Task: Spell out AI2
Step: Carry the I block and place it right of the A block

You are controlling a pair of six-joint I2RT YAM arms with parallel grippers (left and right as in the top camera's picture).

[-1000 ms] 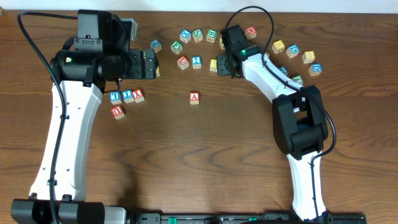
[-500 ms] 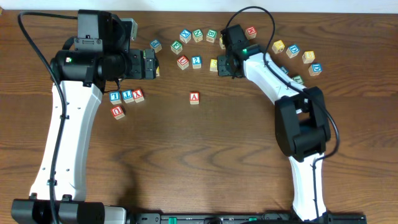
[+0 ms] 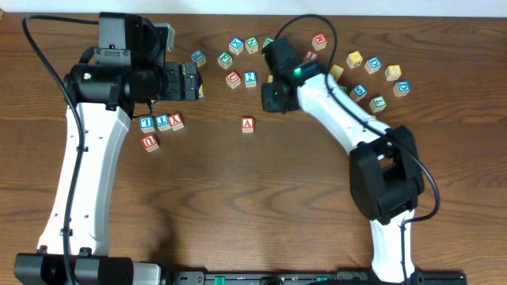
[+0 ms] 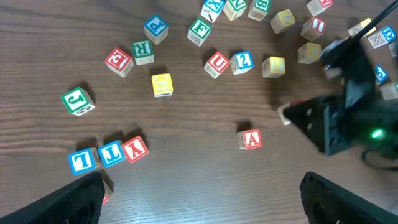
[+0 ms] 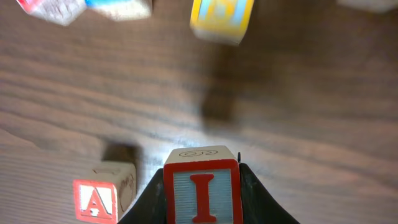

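The red "A" cube (image 3: 248, 123) sits alone on the table; it also shows in the left wrist view (image 4: 250, 139) and at the lower left of the right wrist view (image 5: 99, 198). The blue "2" cube (image 3: 250, 77) stands behind it, also in the left wrist view (image 4: 242, 60). My right gripper (image 3: 273, 93) is shut on the red "I" cube (image 5: 202, 190) and holds it above the table, right of and behind the "A". My left gripper (image 3: 196, 81) is open and empty, high over the table (image 4: 202, 205).
A row of L, T and Y cubes (image 3: 162, 121) and a red cube (image 3: 150, 142) lie at the left. Several more cubes lie along the back (image 3: 252, 44) and to the right (image 3: 372, 65). A yellow cube (image 4: 161, 84) and a green "J" cube (image 4: 78, 101) lie apart.
My right gripper has moved left and toward the front, nearer the "A" cube, with the "I" cube in it. The left arm has not moved.
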